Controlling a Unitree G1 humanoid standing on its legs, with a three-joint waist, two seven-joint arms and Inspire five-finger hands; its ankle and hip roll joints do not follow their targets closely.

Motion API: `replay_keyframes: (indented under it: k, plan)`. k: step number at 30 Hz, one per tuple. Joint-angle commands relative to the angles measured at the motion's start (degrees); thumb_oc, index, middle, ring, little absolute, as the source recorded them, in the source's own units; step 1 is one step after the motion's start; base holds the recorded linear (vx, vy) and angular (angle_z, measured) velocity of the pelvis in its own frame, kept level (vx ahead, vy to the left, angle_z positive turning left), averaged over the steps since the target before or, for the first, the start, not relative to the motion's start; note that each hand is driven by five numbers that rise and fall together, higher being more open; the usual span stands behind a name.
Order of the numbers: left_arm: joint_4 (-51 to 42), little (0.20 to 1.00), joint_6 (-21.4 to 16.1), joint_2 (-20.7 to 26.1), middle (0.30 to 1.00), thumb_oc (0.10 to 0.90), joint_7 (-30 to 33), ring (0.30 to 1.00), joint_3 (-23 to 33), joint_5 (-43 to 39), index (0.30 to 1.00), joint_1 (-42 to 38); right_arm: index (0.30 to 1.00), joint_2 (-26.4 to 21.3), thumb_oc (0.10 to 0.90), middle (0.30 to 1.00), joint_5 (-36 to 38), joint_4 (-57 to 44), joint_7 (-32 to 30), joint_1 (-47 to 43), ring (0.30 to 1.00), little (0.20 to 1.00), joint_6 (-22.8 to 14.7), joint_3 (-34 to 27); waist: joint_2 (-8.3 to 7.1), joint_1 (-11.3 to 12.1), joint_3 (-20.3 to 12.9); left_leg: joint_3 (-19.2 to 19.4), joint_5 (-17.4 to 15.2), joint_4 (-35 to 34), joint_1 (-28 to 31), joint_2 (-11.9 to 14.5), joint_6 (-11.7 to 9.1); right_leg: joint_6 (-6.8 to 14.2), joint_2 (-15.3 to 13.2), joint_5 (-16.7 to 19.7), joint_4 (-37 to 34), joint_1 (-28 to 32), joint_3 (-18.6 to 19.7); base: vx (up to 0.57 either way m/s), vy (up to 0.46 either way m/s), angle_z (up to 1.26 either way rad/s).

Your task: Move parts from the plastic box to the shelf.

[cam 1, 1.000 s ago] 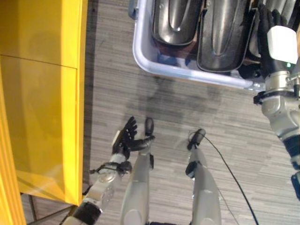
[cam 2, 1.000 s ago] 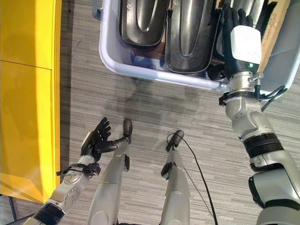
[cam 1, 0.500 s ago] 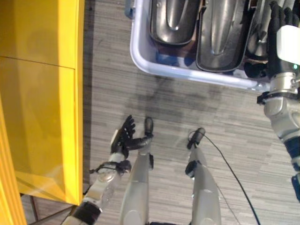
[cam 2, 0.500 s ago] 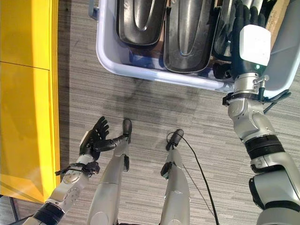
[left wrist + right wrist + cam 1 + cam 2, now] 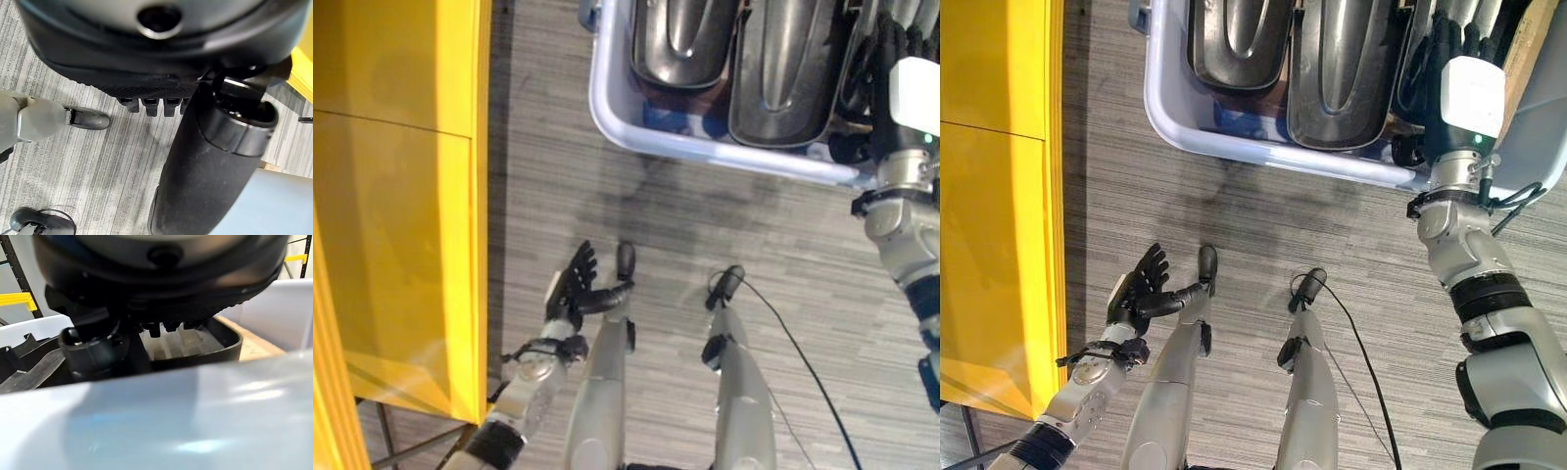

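I am at the picking step: my right hand point(image 5: 1459, 59) is reaching over the near wall of the plastic box point(image 5: 1263, 147), down among the dark moulded parts point(image 5: 1337, 69) that stand side by side inside it. In the right wrist view its fingers point(image 5: 166, 326) point toward a black part point(image 5: 222, 340) just past the box rim, and they are open, not yet closed on anything. My left hand point(image 5: 573, 284) hangs low beside me with relaxed, straight fingers, holding nothing. The yellow shelf point(image 5: 401, 196) is on my left, well apart from the box. All parts I can see are in the box. I judge the next move calls for a firm grip on one part, then lifting it above the rim and turning left. I can read no writing or label.
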Motion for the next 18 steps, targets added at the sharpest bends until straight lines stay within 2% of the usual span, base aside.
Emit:
replay_keyframes:
  k: [1,10,11,13,18]
  plan:
    - [-3.03,1.0,-3.69,1.1,1.0,0.9,-0.15,1.0,-0.98,-0.26,1.0,1.74,1.0,-4.03,0.9,1.0,2.61,2.14,-1.16,-4.79,1.0,1.0,-0.76,2.99,1.78,0.8,-1.47,-1.49,-2.45,1.15,0.09,0.27,-0.71,4.42,-2.19,-10.08,8.9,2.53,0.52,0.0,0.0,0.0]
    - [-3.2,1.0,-4.18,1.42,1.0,0.9,-0.47,1.0,-1.92,-0.84,1.0,1.64,1.0,-0.65,0.9,1.0,7.58,17.47,0.5,-9.15,1.0,1.0,-1.43,7.34,2.77,1.76,-1.47,-1.75,-2.24,1.13,-0.8,-0.05,-0.52,4.37,-2.42,-10.03,9.25,1.69,0.31,0.0,0.0,0.0]
    - [-3.18,1.0,-4.18,1.39,1.0,0.9,-0.49,1.0,-1.96,-0.85,1.0,1.59,0.629,-0.18,0.635,0.629,8.01,19.58,0.89,-9.59,0.629,0.629,-1.55,8.11,2.91,1.87,-1.47,-1.72,-2.21,1.1,-0.89,-0.07,-0.5,4.37,-2.41,-10.02,9.3,1.54,0.32,0.0,0.017,0.04]
    - [-2.95,1.0,-4.23,1.44,1.0,0.9,-0.67,1.0,-2.19,-0.79,1.0,1.52,0.3,0.87,0.4,0.3,8.46,23.62,2.23,-10.12,0.3,0.3,-1.68,9.89,3.25,2.1,-1.47,-1.73,-2.12,1.05,-0.97,-0.09,-0.48,4.38,-2.47,-9.9,9.26,1.37,0.29,0.0,0.018,0.05]
    - [-2.79,1.0,-4.3,1.19,1.0,0.9,-0.74,1.0,-2.41,-0.67,1.0,1.5,0.3,1.34,0.4,0.3,7.97,25.4,3.01,-9.46,0.3,0.3,-1.81,11.12,3.43,2.13,-1.47,-1.66,-2.06,1.04,-0.87,-0.12,-0.51,4.4,-2.5,-9.83,9.33,1.39,0.29,0.0,0.003,0.02]
